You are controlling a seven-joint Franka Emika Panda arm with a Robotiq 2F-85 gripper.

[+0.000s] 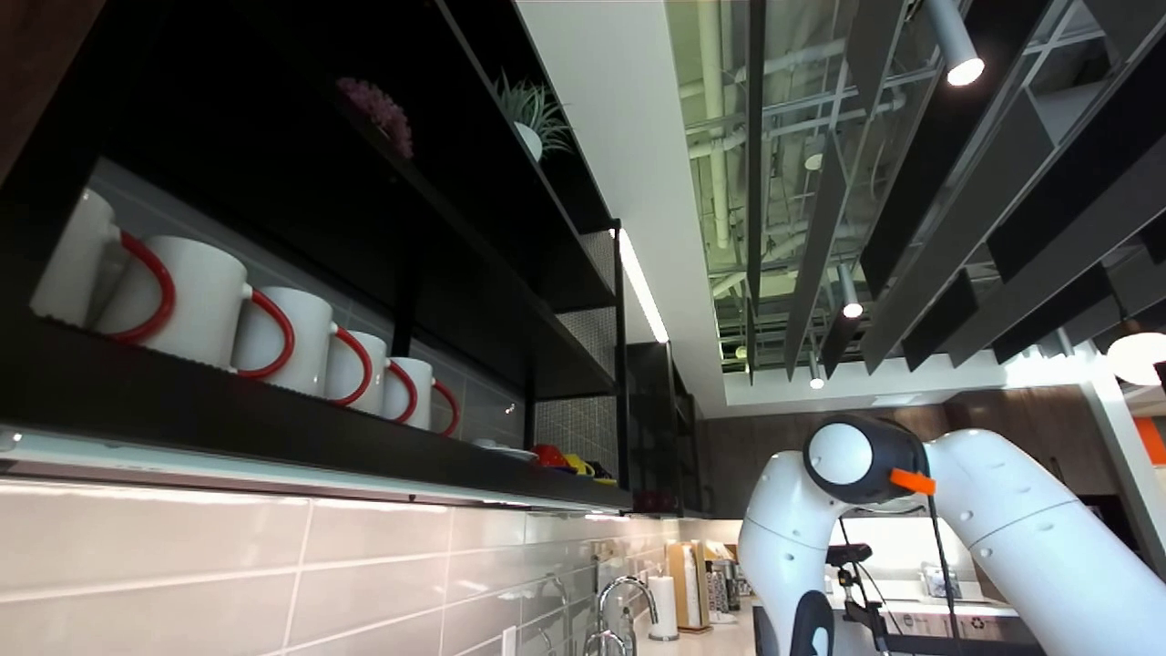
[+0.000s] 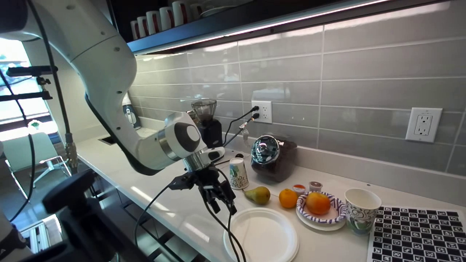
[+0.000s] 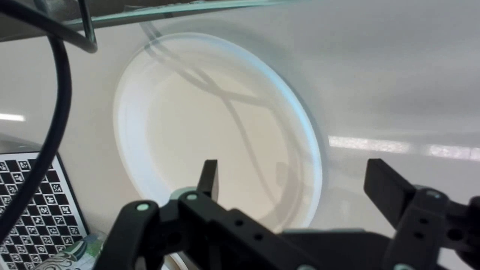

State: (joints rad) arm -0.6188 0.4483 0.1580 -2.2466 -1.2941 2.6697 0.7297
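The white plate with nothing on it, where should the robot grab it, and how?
Probably by the rim, coming down from above, pinching it inside and out. The plate is wide, shallow and lies flat, so that raised edge seems the easiest part to grip. In the wrist view the end effector is open, the edge between its fingertips.

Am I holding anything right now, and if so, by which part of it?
Nothing is held. The hand is open, its fingers wide apart, and the white plate lies ungripped on the counter.

A kitchen, judging by the curved tap [image 1: 602, 609], shelved mugs [image 1: 310, 342], grinder [image 2: 211, 131] and tiled splashback [image 2: 280, 67]
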